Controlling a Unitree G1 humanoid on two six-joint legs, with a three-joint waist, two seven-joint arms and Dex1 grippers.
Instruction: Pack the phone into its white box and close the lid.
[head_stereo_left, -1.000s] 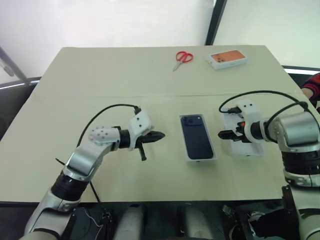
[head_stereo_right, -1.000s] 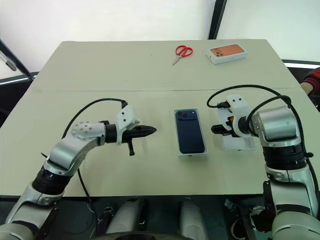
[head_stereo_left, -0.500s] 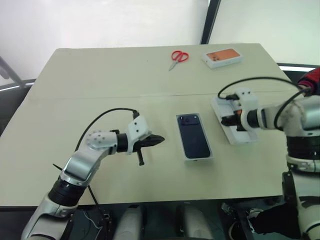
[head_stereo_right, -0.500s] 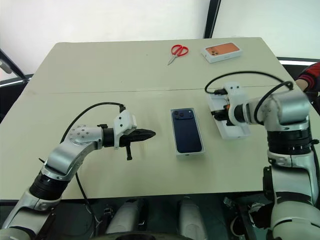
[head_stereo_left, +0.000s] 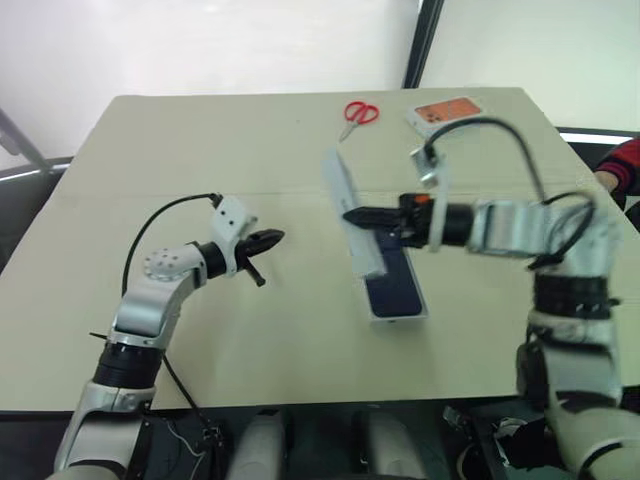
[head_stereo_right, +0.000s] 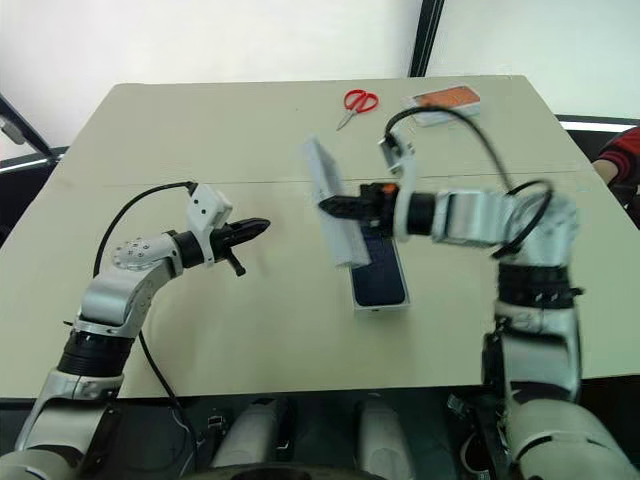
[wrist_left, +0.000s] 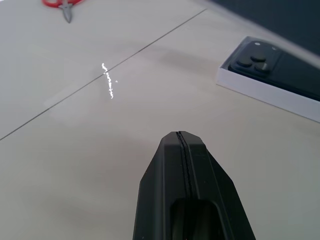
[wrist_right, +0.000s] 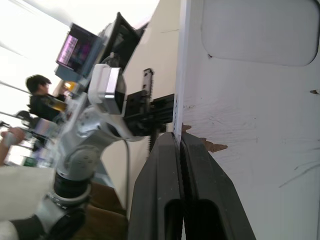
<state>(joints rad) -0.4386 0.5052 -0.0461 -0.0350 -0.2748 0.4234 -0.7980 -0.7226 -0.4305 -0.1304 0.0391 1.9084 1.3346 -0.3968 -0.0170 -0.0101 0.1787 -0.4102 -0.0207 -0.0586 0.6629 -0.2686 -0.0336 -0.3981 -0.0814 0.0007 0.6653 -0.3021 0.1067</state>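
While above the phone (head_stereo_left: 392, 283), the lid (head_stereo_left: 352, 226)

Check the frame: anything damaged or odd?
The lid, pinched on edge in the right claw above the phone, shows scuffs and torn brown spots on its white inner face. Otherwise nothing stands out.

phones (head_stereo_left: 392, 285): one
white boxes (head_stereo_left: 398, 317): one
lids (head_stereo_left: 353, 212): one
scissors (head_stereo_left: 359, 114): one pair
orange-topped boxes (head_stereo_left: 452, 111): one
grippers: two, left (head_stereo_left: 272, 239) and right (head_stereo_left: 356, 215)

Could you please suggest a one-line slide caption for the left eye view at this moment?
Right gripper holds the lid tilted in the air over the phone in the white box; shut left gripper waits alongside.
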